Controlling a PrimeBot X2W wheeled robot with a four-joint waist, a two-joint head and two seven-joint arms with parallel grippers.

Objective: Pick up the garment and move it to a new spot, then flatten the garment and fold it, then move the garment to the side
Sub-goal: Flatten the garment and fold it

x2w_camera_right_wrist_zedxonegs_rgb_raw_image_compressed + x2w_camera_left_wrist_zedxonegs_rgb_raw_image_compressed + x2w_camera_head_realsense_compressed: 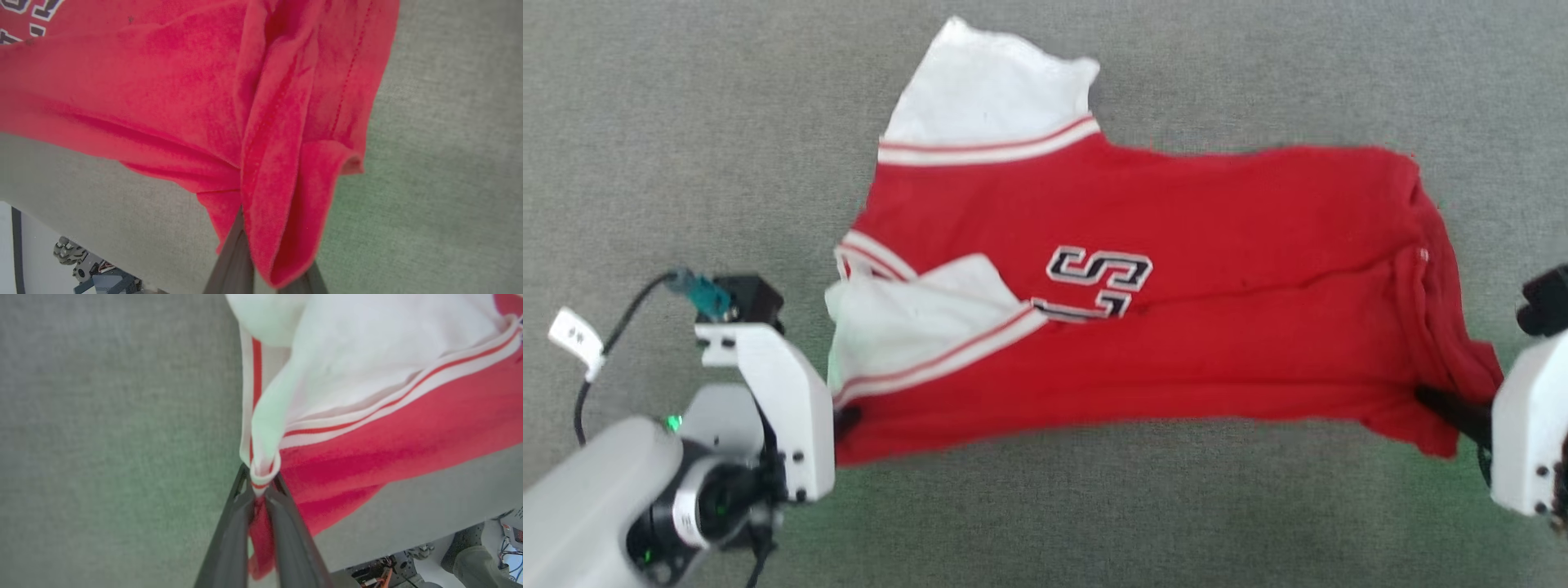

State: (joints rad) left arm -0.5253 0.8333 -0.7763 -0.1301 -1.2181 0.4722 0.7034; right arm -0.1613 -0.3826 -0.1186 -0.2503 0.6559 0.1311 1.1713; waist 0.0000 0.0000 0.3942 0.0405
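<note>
garment [1217,245] gripped by left end effector [261,484] at sleeve, right end effector [1425,398] at hem.

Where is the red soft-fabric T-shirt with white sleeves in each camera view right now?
Head view: red soft-fabric T-shirt spans the middle, between left pincer and right pincer.
Left wrist view: upper right; its striped-trim corner sits pinched in the left pincer.
Right wrist view: top and centre; a red fold hangs over the right pincer.
Shared landmark: navy white-outlined letters, mid head view, top-left corner of right wrist view.
</note>
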